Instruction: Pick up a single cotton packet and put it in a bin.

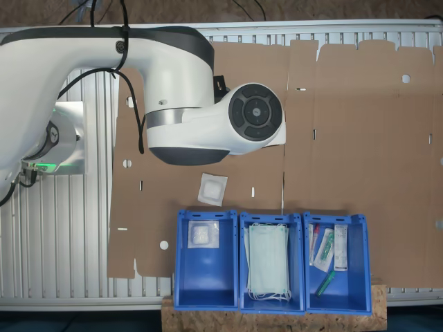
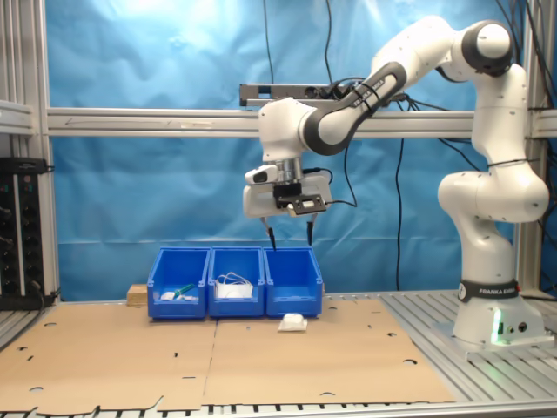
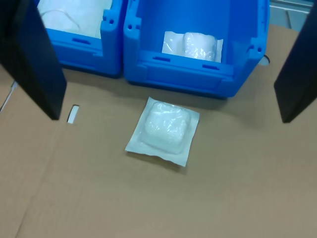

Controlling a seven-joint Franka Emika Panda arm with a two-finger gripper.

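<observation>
Cardboard sheet (image 2: 287, 357), blue backdrop: the cotton packet (image 3: 164, 130) lies flat just before the bin (image 3: 190, 47).
The gripper (image 2: 291, 237) hangs above, jaws spread; light, soft, slippery plastic, probably best pinched across its padded middle.

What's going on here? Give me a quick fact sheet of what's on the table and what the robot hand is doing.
gripper: open, high above the cardboard, holding nothing
cotton packet: lying flat on the cardboard sheet, just in front of the bins
bin: blue, already holds one similar packet
middle bin: pale green face masks
third bin: long narrow packets
task state: packet not yet picked up
</observation>
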